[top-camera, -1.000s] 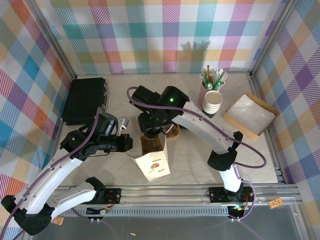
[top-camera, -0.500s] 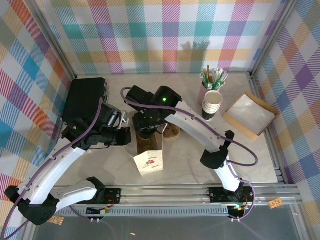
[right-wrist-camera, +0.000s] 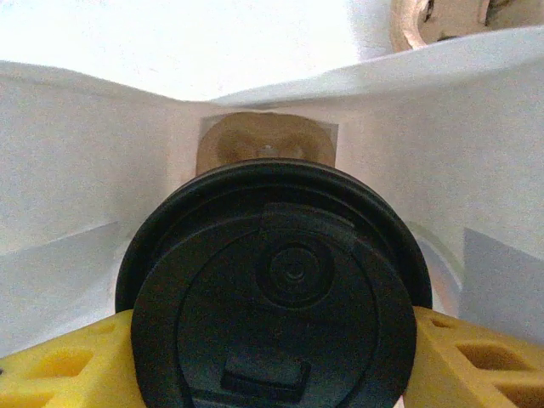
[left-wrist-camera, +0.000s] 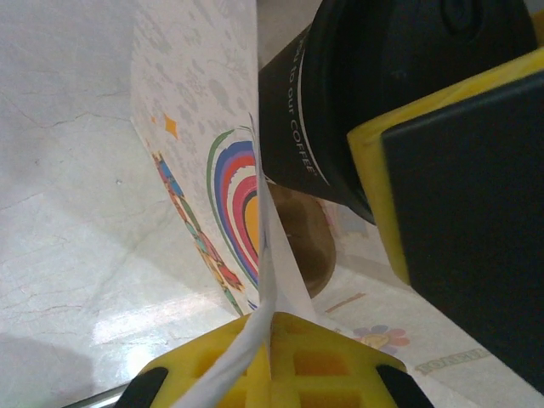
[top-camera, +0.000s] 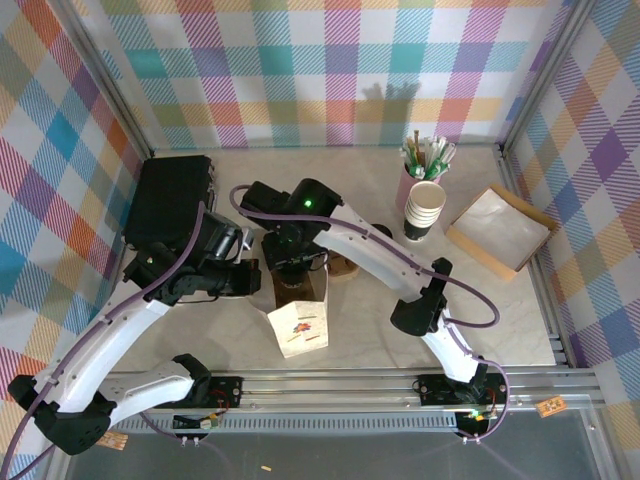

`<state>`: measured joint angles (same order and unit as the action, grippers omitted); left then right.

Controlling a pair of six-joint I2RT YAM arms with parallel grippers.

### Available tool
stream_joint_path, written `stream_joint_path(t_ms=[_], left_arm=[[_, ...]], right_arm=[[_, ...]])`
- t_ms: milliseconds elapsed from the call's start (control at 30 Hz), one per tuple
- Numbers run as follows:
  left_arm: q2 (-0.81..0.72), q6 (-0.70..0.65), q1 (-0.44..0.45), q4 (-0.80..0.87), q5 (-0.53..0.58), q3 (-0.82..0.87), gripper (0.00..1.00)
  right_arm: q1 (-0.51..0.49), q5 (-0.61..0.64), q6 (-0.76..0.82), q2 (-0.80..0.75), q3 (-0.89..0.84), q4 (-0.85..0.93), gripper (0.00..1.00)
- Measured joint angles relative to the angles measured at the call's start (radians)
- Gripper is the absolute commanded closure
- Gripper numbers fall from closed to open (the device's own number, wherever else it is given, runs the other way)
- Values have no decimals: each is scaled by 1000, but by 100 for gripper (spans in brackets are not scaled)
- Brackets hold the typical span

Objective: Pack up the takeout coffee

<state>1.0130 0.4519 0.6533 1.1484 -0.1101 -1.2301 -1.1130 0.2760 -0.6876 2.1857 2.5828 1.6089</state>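
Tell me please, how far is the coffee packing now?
Done: the bag stands open, its edge pinched by the left gripper. In hand: the right gripper holds the lidded cup in the bag's mouth. Left: lowering it to the bottom and releasing.

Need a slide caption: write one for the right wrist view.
Right gripper holds the black-lidded coffee cup above the brown cup carrier in the open white paper bag.

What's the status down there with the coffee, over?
Left gripper shut on paper bag edge. Right gripper clamped on takeout coffee, inside the bag's mouth. Nothing blocking.
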Motion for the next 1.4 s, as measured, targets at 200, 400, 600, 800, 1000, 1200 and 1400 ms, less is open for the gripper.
stream_joint_path(t_ms=[200,400,600,800,1000,1200,1400], left_arm=[[-34,2,0,-22,12,37,100],[-80,5,0,-34,26,75,100],[-103,11,0,-51,26,98,100],[-98,27,0,-82,29,114,100],[-99,54,0,-89,61,127,100],[-106,80,0,-109,83,147,100],[-119,110,0,-111,89,153,100]], right_arm=[[0,11,-14,13,-36,0,63],[0,48,-103,43,-36,0,64],[-1,65,-189,73,-35,0,63],[-6,74,-199,78,-39,-33,64],[-17,97,-194,64,-94,-111,67],[-19,85,-188,28,-153,-158,69],[-21,41,-152,8,-168,-176,70]])
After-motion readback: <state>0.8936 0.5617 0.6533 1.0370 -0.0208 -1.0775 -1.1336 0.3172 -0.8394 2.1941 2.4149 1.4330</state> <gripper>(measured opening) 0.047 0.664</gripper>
